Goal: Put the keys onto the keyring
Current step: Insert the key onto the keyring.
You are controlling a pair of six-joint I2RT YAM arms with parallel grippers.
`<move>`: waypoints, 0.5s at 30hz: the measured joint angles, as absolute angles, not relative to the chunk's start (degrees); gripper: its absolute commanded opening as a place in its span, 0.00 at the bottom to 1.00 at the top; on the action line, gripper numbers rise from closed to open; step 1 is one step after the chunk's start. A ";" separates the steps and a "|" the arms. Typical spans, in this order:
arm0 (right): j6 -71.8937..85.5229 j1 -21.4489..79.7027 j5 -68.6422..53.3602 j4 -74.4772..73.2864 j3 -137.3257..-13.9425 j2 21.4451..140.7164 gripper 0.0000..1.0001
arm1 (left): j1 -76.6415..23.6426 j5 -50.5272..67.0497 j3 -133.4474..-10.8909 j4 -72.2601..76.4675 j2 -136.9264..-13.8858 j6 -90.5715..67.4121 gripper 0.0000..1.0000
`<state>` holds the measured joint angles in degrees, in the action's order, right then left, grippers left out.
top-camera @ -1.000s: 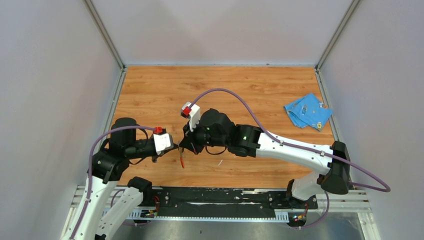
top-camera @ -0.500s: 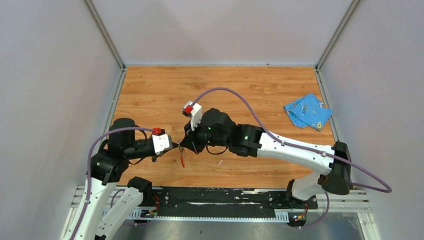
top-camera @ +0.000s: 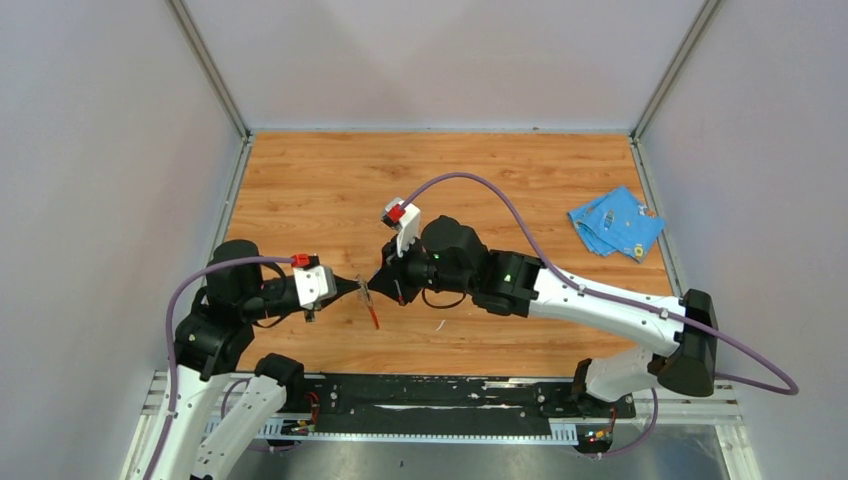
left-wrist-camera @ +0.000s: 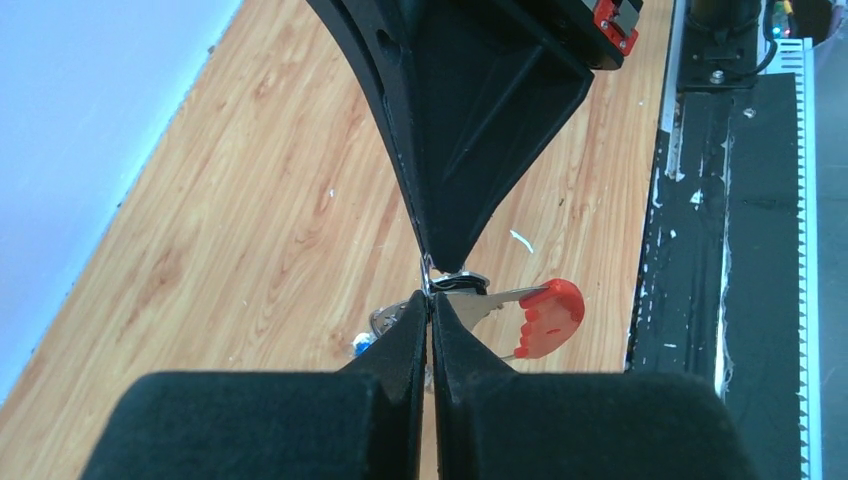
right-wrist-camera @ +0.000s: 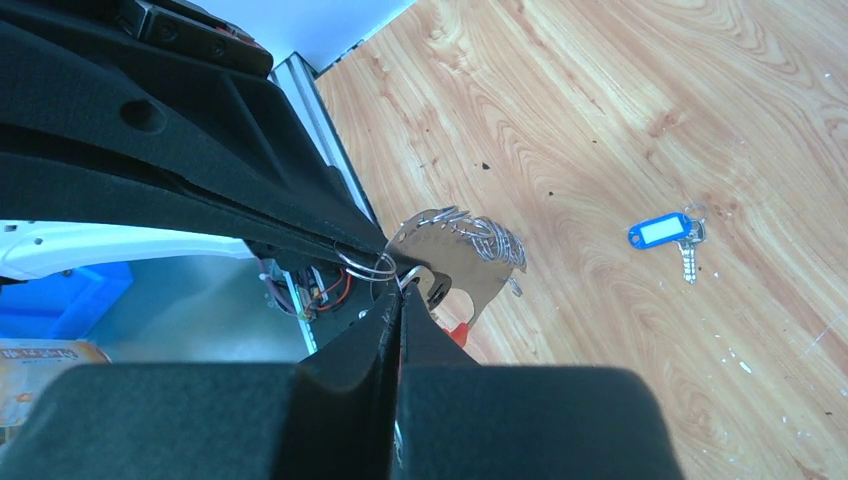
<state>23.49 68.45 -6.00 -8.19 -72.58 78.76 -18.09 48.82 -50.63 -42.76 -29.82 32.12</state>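
The keyring (left-wrist-camera: 545,318), a red-tipped silvery fob on a small metal ring, hangs in the air between my two grippers. My left gripper (left-wrist-camera: 430,298) is shut on the ring. My right gripper (right-wrist-camera: 401,292) is shut on the same ring from the opposite side, its black fingers (left-wrist-camera: 460,150) pointing down in the left wrist view. From above, the left gripper (top-camera: 360,290) and right gripper (top-camera: 378,287) meet tip to tip, with the keyring's red end (top-camera: 373,316) dangling below. A blue-headed key (right-wrist-camera: 662,231) lies flat on the wood, clear of both grippers.
A crumpled blue cloth (top-camera: 615,222) with small metal bits on it lies at the table's far right. The black base rail (top-camera: 440,395) runs along the near edge. Grey walls close in the wooden table (top-camera: 480,170) on three sides.
Both grippers have risen a little, still joined at the ring. The red fob moved with them. Neither gripper opened.
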 measured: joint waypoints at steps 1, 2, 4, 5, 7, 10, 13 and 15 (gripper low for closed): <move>23.81 68.29 -6.22 -7.62 -71.96 78.32 0.00 | -18.09 49.04 -50.61 -42.52 -29.82 31.92 0.00; 24.12 68.12 -6.50 -7.07 -71.50 77.95 0.00 | -18.09 49.30 -50.61 -42.35 -29.82 31.70 0.00; 24.67 67.68 -7.57 -5.76 -70.41 77.17 0.00 | -18.09 49.84 -50.61 -42.00 -29.82 31.40 0.00; 24.91 67.46 -8.25 -5.10 -69.87 76.82 0.00 | -18.09 50.13 -50.61 -41.85 -29.82 31.22 0.00; 25.30 67.00 -9.65 -3.95 -68.99 76.36 0.08 | -18.09 50.68 -50.61 -41.69 -29.91 30.83 0.00; 25.85 66.13 -11.90 -2.37 -67.70 75.75 0.24 | -18.09 51.75 -50.72 -41.60 -30.30 29.67 0.00; 25.61 65.19 -13.78 -1.69 -66.65 74.65 0.37 | -18.09 53.19 -51.22 -41.15 -31.14 28.08 0.00; 24.97 64.49 -15.27 -1.34 -66.13 73.43 0.42 | -18.09 54.35 -51.51 -39.88 -31.53 26.52 0.00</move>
<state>24.97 64.49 -15.27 -1.34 -66.13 73.43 -18.09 54.35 -51.51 -39.88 -31.53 26.52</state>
